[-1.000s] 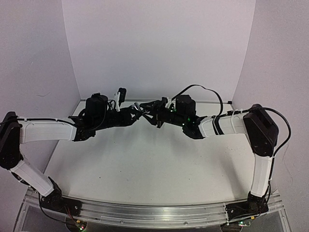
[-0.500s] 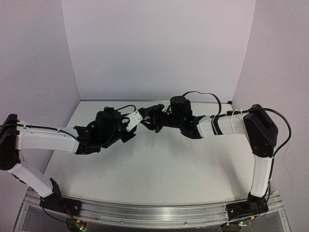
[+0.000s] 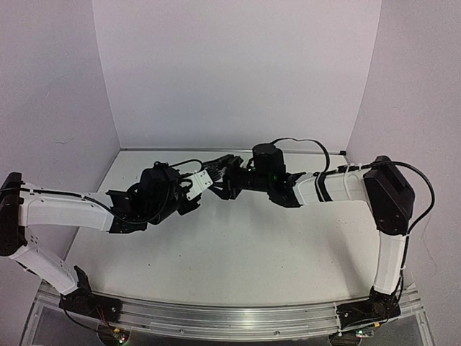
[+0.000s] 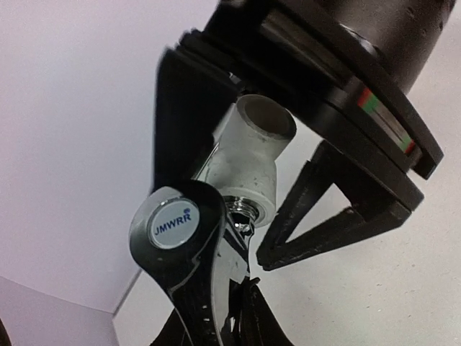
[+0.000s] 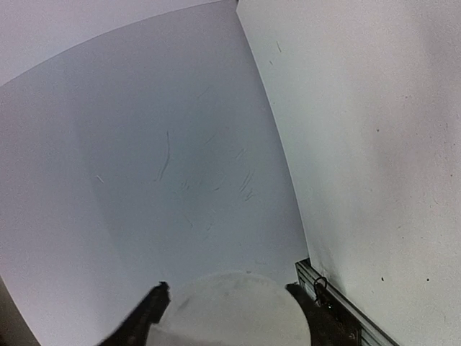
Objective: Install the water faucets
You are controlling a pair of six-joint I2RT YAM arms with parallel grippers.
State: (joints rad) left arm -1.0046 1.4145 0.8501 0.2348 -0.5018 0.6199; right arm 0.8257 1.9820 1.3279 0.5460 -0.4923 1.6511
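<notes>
Water faucet [image 4: 207,277]: small, polished chrome, mirror-bright, dark reflections along body. Round cap at handle end carries white disc lettered JMWRR in blue, facing left wrist camera. Body tilted, rising from bottom of wrist view to threaded neck. Neck meets lower mouth of white elbow fitting [image 4: 248,162]; sliver of thread shows at joint, depth of engagement unreadable. Lower body pinched in left end effector [image 3: 193,189]. Piece held in air above counter [image 3: 238,245], near middle, toward far side. In top view, faucet too small to make out.

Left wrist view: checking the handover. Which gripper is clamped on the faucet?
The left gripper, shut on the chrome faucet; the right gripper stands spread around the white fitting.
</notes>
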